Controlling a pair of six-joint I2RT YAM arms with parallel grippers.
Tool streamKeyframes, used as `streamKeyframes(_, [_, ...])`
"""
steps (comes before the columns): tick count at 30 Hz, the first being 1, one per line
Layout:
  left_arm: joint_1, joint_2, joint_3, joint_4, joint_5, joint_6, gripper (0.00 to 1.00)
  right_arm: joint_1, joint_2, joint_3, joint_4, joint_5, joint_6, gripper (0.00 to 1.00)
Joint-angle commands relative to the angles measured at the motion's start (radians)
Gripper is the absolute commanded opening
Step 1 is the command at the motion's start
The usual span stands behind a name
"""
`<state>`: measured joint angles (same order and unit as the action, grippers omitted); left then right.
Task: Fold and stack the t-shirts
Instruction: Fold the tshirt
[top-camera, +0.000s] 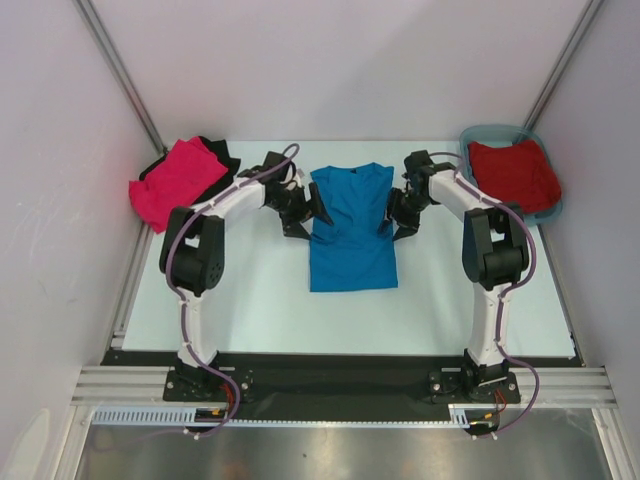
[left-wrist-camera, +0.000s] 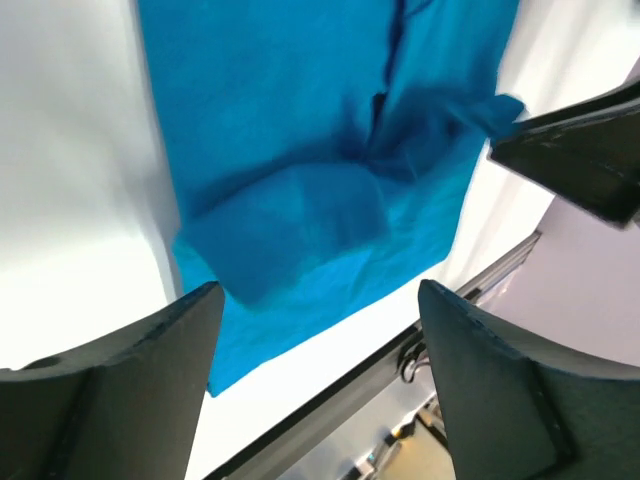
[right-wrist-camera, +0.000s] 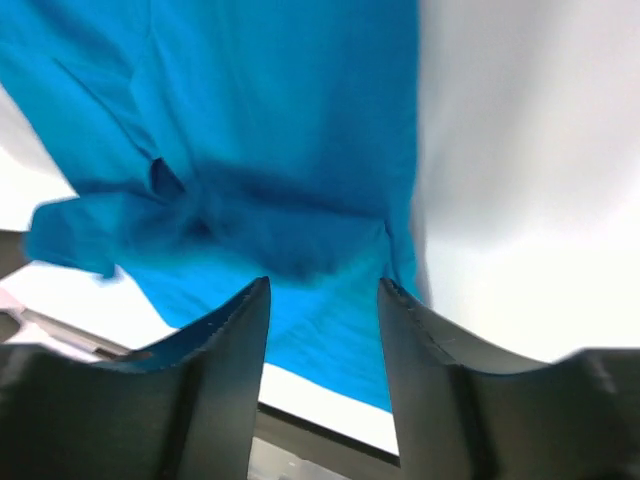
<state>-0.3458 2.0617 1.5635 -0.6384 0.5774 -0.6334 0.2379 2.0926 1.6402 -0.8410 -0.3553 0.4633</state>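
Your blue t-shirt (top-camera: 350, 230) lies flat on the table (top-camera: 250, 300), directly between your two hands. Its long axis runs from the collar on the far side to the hem nearer the arm bases. Both sleeves look folded in over the body, so it reads as a narrow strip.

The left gripper (top-camera: 305, 210) sits at the shirt's left side edge, about halfway between collar and hem, so the cloth is on that hand's inner side. Its wrist view shows the jaws spread wide with nothing between them. The right gripper (top-camera: 395, 215) mirrors it at the right side edge. Its fingers are parted less widely and clear of the cloth, which shows through the gap: released, not grasping.

Both hands are at about the middle of the shirt's length and about equally near. The hem lies back toward the bases from each hand. A lengthwise fold would likely mean moving forward to the shoulders, or back to the hem corners.

Outward of your left hand lie the pink t-shirt (top-camera: 180, 180) and the black t-shirt (top-camera: 222, 155). Outward of your right is the dark red t-shirt (top-camera: 512, 172) in the tub (top-camera: 553, 205).
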Motion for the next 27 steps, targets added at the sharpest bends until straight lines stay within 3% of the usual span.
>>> streamKeyframes(1, [0.011,-0.012,0.078,-0.038,-0.04,0.053,0.87,-0.006,-0.022,0.032,-0.02,0.088,0.0,0.54])
streamKeyframes(6, [0.022,-0.055,0.099,-0.052,-0.077,0.064,0.88,-0.009,-0.077,0.027,-0.006,0.156,-0.006,0.56])
streamKeyframes(14, [0.031,-0.103,0.121,-0.087,-0.082,0.069,0.88,-0.008,-0.14,0.056,-0.027,0.133,0.008,0.56])
streamKeyframes(19, [0.031,-0.14,0.093,-0.116,-0.051,0.081,0.87,0.0,-0.16,0.032,-0.122,0.187,-0.003,0.56])
streamKeyframes(23, [0.031,-0.21,-0.06,-0.057,-0.027,0.106,0.87,-0.003,-0.235,-0.132,-0.073,0.159,-0.02,0.56])
streamKeyframes(27, [0.033,-0.287,-0.349,0.121,0.03,0.103,0.88,-0.015,-0.315,-0.308,0.015,0.09,-0.018,0.56])
